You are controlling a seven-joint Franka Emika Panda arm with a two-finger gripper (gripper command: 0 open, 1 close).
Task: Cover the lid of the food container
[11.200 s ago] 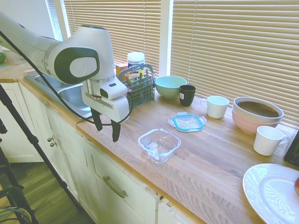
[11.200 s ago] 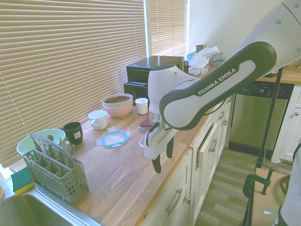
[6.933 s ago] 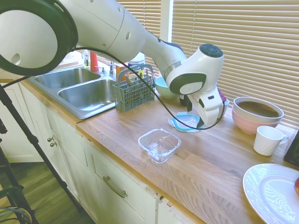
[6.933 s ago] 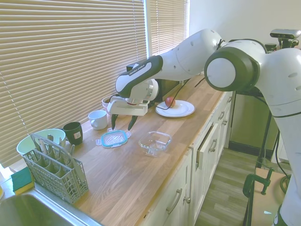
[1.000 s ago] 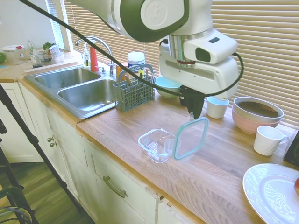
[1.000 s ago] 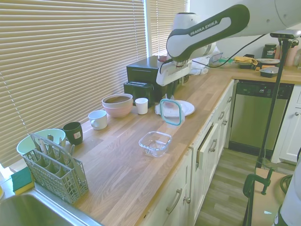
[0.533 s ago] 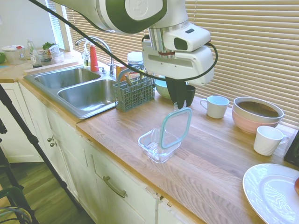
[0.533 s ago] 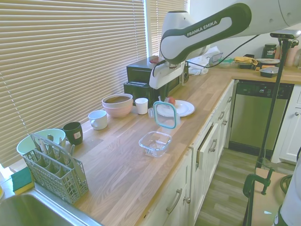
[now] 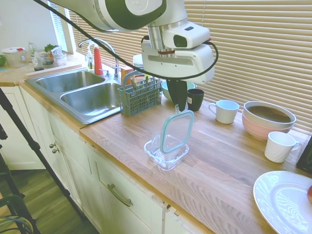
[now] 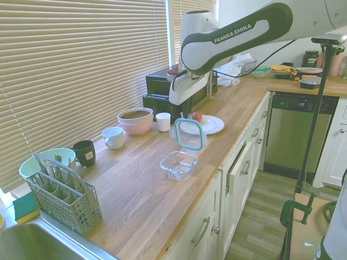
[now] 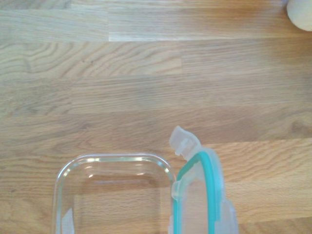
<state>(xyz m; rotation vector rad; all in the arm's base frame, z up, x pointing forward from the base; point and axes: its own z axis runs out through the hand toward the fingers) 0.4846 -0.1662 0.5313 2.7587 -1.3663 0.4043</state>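
The end effector pinches the teal-rimmed lid by its top edge, hanging nearly upright just above the clear food container, which sits open on the wooden tabletop.

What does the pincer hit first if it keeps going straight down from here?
Probably the food container. The pincer points down, shut on the lid, which hangs on edge over it. The lid's lower edge would likely meet the container before the wooden counter, though depth is unclear.
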